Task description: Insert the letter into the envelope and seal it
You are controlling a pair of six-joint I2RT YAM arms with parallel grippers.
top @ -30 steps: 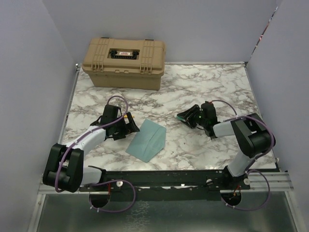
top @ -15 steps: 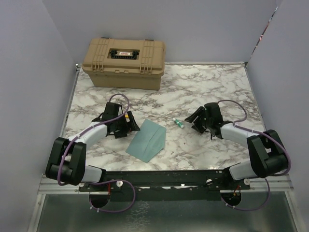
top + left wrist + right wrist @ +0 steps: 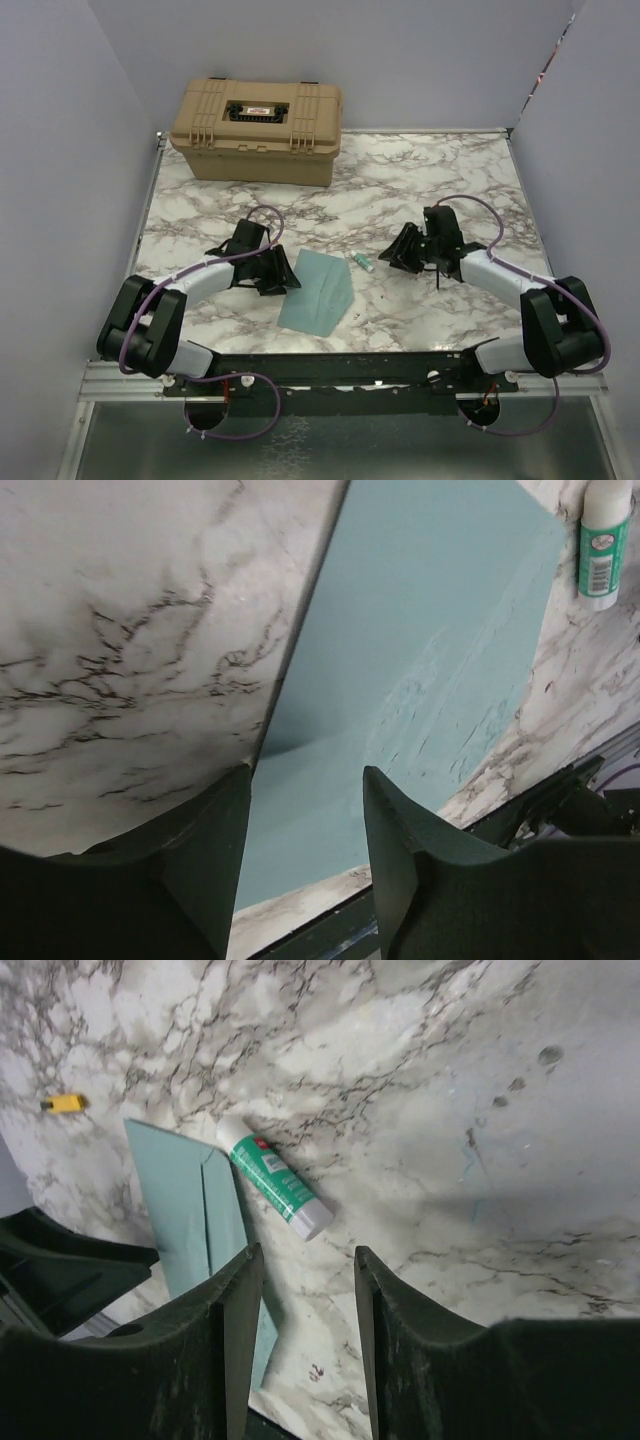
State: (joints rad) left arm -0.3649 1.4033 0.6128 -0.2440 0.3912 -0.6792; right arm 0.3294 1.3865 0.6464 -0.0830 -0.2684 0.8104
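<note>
The teal envelope [image 3: 318, 290] lies flat on the marble table near the front edge, and also shows in the left wrist view [image 3: 430, 660] and the right wrist view [image 3: 190, 1195]. The cream letter is not visible in any view. My left gripper [image 3: 276, 272] is open and empty, low over the envelope's left edge [image 3: 307, 772]; I cannot tell if it touches. My right gripper [image 3: 400, 256] is open and empty above bare table [image 3: 308, 1250], just right of a green-and-white glue stick [image 3: 362, 262].
The glue stick lies on the table beside the envelope's far right corner [image 3: 275, 1178] [image 3: 603, 540]. A tan hard case [image 3: 258, 115] stands shut at the back left. A small yellow piece [image 3: 65, 1103] lies on the table beyond the envelope. Walls close the table on three sides.
My right gripper let go of the glue stick, which now lies on the table, and drew back. My left gripper moved right onto the envelope's edge, and the envelope shifted right and turned.
</note>
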